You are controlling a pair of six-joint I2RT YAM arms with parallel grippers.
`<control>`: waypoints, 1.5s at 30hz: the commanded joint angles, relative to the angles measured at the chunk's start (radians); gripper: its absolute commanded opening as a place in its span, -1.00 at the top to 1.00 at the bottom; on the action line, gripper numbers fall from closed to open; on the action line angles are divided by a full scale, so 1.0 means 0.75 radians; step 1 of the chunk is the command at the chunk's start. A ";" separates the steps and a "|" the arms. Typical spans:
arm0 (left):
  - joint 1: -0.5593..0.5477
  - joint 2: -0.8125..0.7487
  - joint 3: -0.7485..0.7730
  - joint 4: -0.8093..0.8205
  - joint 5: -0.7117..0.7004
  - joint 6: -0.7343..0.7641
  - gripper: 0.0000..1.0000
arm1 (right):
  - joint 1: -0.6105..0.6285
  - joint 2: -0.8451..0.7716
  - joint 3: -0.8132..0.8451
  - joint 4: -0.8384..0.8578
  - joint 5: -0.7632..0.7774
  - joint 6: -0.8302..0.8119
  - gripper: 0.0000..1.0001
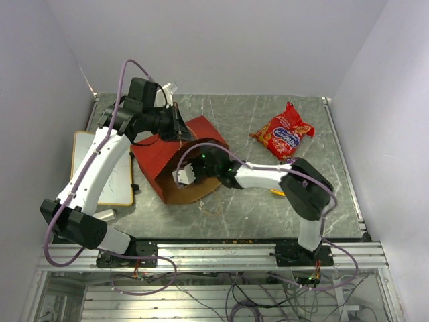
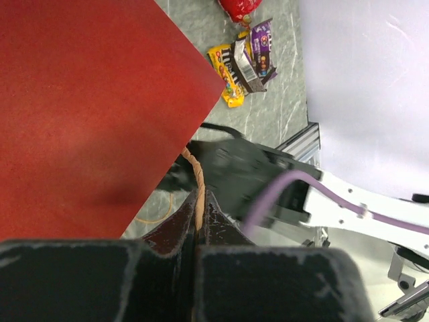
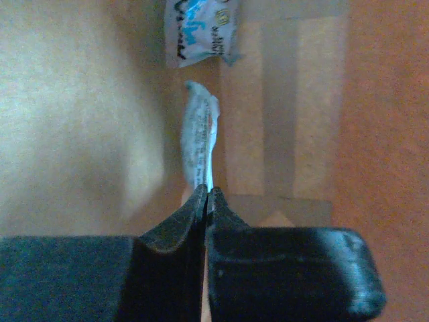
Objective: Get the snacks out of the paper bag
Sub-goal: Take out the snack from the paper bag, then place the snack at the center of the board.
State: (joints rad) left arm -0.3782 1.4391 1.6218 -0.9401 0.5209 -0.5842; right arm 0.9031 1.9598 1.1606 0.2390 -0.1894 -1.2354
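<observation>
The red paper bag [image 1: 175, 153] lies on its side, its brown mouth facing the near edge; its red side fills the upper left of the left wrist view [image 2: 87, 107]. My left gripper [image 1: 177, 125] is shut on the bag's twisted handle [image 2: 198, 178], at the bag's far top edge. My right gripper [image 1: 185, 176] is inside the mouth, shut on a light-blue and white packet [image 3: 200, 141]. A second light-blue packet [image 3: 201, 30] lies deeper in. The red chip bag [image 1: 283, 132] lies at the back right. Yellow [image 2: 226, 75], dark [image 2: 247, 66] and purple [image 2: 263, 41] packets lie together on the table.
A yellow-framed whiteboard [image 1: 87, 151] lies left of the bag, partly under my left arm. A metal rail [image 1: 221, 251] runs along the near edge. Walls close in the back and both sides.
</observation>
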 commanded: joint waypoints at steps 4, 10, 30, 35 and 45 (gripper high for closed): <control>0.023 0.001 0.003 0.135 0.044 -0.036 0.86 | 0.042 -0.378 -0.183 -0.159 -0.142 0.273 1.00; 0.030 0.016 0.000 0.121 0.029 -0.006 0.86 | 0.052 -0.706 -0.204 -0.490 -0.240 0.505 1.00; 0.032 0.019 -0.048 0.100 -0.056 0.006 0.86 | -0.129 -1.328 -0.035 -1.479 0.231 0.475 1.00; 0.032 0.003 -0.048 0.093 -0.061 0.011 0.86 | -0.328 -1.304 -0.154 -1.460 0.073 0.323 1.00; 0.032 -0.001 -0.017 0.074 -0.080 0.019 0.86 | -0.463 -1.094 -0.384 -1.166 0.024 0.170 1.00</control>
State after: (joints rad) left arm -0.3641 1.4582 1.5864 -0.8810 0.4816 -0.5842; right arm 0.5884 1.1053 0.9115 -0.7574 -0.1532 -1.0325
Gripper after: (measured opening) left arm 0.074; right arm 0.006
